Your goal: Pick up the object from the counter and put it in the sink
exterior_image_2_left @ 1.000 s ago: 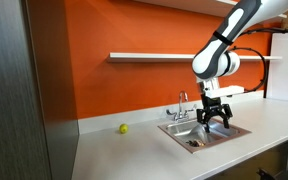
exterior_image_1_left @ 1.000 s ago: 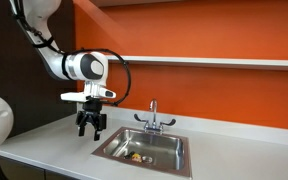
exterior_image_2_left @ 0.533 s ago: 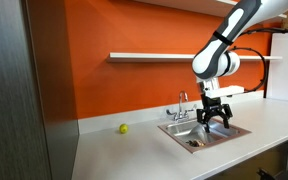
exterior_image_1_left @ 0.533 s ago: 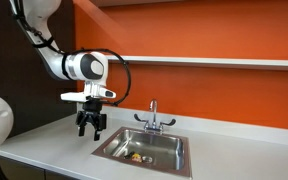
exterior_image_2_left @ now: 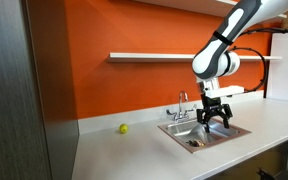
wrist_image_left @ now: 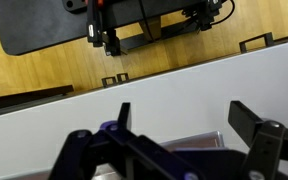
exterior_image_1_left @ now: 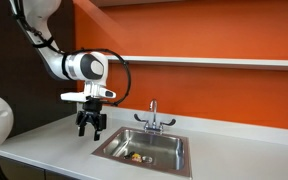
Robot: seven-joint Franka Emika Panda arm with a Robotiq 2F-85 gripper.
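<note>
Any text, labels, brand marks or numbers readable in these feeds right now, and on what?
No readable text in any view.
The gripper, sink, faucet, counter and orange wall show no markings.
In the wrist view, the dark equipment is too blurred to tell whether it carries a label.
</note>
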